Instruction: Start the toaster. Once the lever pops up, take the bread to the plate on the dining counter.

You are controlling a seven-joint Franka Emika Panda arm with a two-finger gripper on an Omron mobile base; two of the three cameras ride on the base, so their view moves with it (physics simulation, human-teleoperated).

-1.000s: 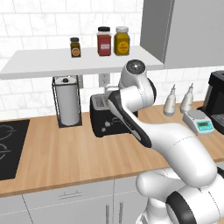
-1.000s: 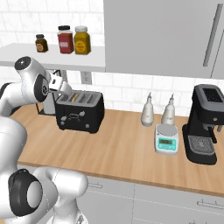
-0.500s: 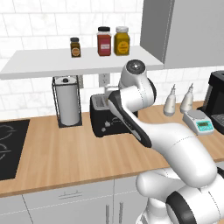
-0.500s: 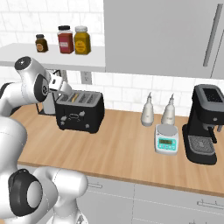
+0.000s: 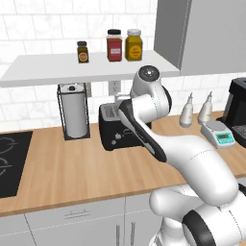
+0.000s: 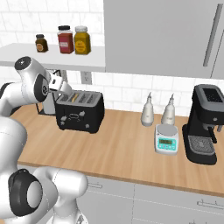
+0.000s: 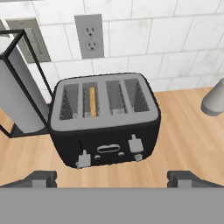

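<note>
The black toaster [image 7: 105, 127] stands on the wooden worktop against the tiled wall, also seen as the toaster [image 6: 79, 111] and, half behind my arm, the toaster [image 5: 111, 129]. A tan slice of bread [image 7: 92, 101] stands upright in its second slot from the left, showing as a thin streak of bread [image 6: 75, 94]. Two grey levers [image 7: 83, 159] and a knob sit on the front. My gripper [image 7: 113, 177] hovers open, above and in front of the toaster, holding nothing; the gripper [image 6: 66, 90] hangs over its top left corner. The plate and the dining counter are out of view.
A paper towel roll in a black wire stand [image 5: 75, 115] is just left of the toaster. Right of it stand two grey bottles [image 6: 148, 111], a small scale [image 6: 166, 139] and a black coffee machine [image 6: 205, 124]. A shelf with jars [image 5: 115, 45] hangs overhead; a stovetop [image 5: 9, 163] lies far left.
</note>
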